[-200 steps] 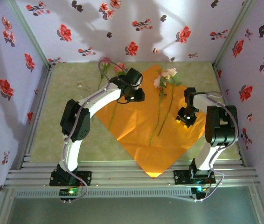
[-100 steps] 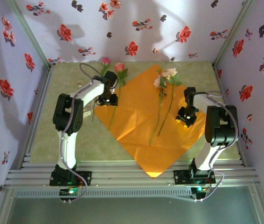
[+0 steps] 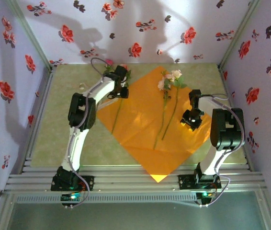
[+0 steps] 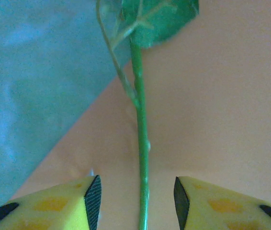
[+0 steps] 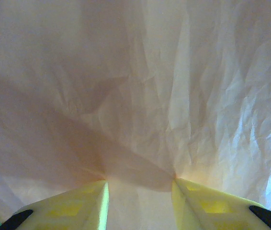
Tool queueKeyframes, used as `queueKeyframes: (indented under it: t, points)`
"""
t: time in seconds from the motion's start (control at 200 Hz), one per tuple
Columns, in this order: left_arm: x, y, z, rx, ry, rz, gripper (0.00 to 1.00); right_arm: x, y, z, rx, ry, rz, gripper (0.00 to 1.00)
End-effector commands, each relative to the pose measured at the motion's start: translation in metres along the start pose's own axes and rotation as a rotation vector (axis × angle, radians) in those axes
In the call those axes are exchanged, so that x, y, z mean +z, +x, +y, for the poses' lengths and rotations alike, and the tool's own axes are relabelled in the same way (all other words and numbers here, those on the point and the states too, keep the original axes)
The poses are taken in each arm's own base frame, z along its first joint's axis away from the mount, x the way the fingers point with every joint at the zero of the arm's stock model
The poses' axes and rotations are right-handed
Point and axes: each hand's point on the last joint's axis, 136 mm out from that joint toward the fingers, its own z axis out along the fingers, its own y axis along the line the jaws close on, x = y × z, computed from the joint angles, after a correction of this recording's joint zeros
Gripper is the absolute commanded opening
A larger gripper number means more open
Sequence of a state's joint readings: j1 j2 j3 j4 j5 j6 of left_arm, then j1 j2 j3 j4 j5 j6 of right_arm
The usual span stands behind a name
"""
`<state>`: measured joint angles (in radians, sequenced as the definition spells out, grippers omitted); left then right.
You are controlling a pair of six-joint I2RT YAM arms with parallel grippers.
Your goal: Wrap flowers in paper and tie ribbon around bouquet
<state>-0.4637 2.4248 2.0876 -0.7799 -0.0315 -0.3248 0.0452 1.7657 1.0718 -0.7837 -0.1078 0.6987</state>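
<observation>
What worries us is the far left corner of the paper (image 3: 135, 129). There the left gripper (image 4: 135, 191) straddles the stem (image 4: 141, 139) of a pink flower lying across the paper's edge. If the jaws close too low, they could pinch the thin sheet along with the stem and drag or crease it. If they close off-centre, the stem may roll aside. Those jaws stand moderately apart, with a gap on either side of the stem and nothing gripped. Any tug on the sheet would also disturb the other flowers (image 3: 170, 81), which lie on the paper's right half with their heads toward its far corner. Near the paper's right corner the right gripper (image 5: 140, 184) is part-open too. Its fingertips rest on the wrinkled sheet, creases fanning out from them, and it holds nothing that we can see.
</observation>
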Motion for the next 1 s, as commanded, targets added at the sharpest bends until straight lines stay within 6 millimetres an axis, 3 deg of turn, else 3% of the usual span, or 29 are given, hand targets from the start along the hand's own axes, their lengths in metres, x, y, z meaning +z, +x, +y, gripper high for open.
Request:
queueKeyframes:
  t: [0.0, 0.22, 0.335, 0.465, 0.61, 0.825, 0.92, 0.995]
  points:
    - [0.011, -0.01, 0.007, 0.01, -0.035, -0.021, 0.43, -0.003, 0.001, -0.008, -0.007, 0.028, -0.001, 0.4]
    - [0.032, 0.007, 0.009, 0.004, -0.055, 0.031, 0.24, -0.004, -0.001, -0.006, -0.005, 0.027, 0.0, 0.4]
    - [0.028, 0.006, 0.009, 0.011, -0.068, 0.023, 0.14, -0.003, -0.001, -0.005, -0.005, 0.028, 0.001, 0.4]
    - [0.0, -0.014, 0.014, 0.015, -0.105, -0.054, 0.05, -0.001, -0.002, -0.006, -0.003, 0.031, 0.004, 0.4]
    - [-0.047, -0.041, 0.015, 0.004, -0.121, -0.162, 0.0, -0.001, -0.003, -0.005, -0.003, 0.031, 0.004, 0.4]
    - [-0.085, -0.048, 0.02, -0.016, -0.129, -0.194, 0.0, 0.0, -0.004, -0.003, -0.003, 0.026, 0.004, 0.4]
    - [-0.1, -0.048, 0.004, -0.07, -0.034, -0.185, 0.0, 0.0, -0.004, -0.003, -0.002, 0.026, 0.004, 0.4]
    - [-0.114, -0.046, -0.025, -0.14, 0.107, -0.171, 0.0, 0.001, -0.003, -0.004, -0.003, 0.029, 0.007, 0.4]
